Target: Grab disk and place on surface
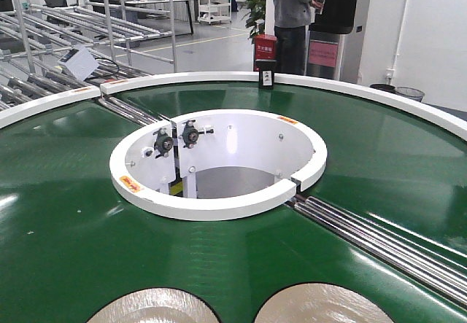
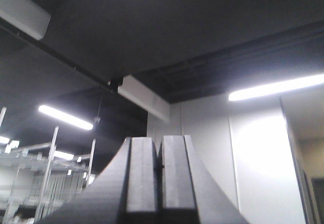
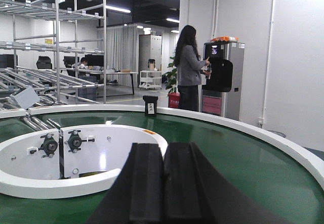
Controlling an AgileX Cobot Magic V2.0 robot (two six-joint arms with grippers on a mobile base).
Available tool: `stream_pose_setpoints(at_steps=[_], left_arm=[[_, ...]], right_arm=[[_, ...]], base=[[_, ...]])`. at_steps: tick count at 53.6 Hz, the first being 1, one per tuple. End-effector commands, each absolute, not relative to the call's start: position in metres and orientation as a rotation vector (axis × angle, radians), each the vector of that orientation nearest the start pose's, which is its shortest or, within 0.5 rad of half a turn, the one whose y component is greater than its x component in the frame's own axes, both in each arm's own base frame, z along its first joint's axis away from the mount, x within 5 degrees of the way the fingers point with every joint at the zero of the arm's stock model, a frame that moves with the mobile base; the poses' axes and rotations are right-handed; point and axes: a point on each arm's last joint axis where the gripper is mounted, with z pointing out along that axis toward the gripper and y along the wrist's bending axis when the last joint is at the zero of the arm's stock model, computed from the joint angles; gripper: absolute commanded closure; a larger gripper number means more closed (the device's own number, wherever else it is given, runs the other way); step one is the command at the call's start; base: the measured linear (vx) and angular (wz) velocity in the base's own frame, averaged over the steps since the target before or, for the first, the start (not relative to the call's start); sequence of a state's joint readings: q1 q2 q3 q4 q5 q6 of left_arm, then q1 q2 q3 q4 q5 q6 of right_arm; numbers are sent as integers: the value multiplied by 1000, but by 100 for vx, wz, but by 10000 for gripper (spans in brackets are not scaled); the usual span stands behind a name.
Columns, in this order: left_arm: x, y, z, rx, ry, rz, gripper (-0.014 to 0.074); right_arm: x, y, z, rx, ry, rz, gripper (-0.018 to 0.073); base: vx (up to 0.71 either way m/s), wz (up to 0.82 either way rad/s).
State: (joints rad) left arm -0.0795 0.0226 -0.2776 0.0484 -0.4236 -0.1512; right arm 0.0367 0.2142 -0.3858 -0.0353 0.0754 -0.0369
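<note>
At the front view's bottom edge, left disk (image 1: 153, 307) and right disk (image 1: 325, 305) lie on the belt (image 1: 66, 221), outside both wrist views; left gripper (image 2: 161, 148) aims ceilingward, right gripper (image 3: 163, 155) level, both closed, empty.

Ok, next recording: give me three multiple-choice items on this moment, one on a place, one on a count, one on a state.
1. Where on the green curved conveyor belt do the pale tan round disks lie in the front view? A its near edge; B its far edge; C off it entirely.
2. How many disks show there? A one; B two; C four.
3. How do the jaws of the right gripper stand? A wide open; B shut on a disk; C shut on nothing.
Answers: 1 A, both are cut off by the bottom of the picture; 2 B, two rounded tops sit side by side; 3 C, the jaws meet with nothing between them.
</note>
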Motion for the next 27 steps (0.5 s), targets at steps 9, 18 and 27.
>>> stream_pose_setpoints(at_steps=[9,18,27], left_arm=[[39,-3,382,-18,1144,-173,601],[71,-6,372,-23,1317,-165,601],[97,-7,356,-30,1511,-153,596]], right_arm=[[100,3,353,-88,1451,-45,566],[125,4,337,-96,1596,-44,561],[143,5,324,-101,1698,-42,547]], base=[[0,0],[0,0],[0,0]])
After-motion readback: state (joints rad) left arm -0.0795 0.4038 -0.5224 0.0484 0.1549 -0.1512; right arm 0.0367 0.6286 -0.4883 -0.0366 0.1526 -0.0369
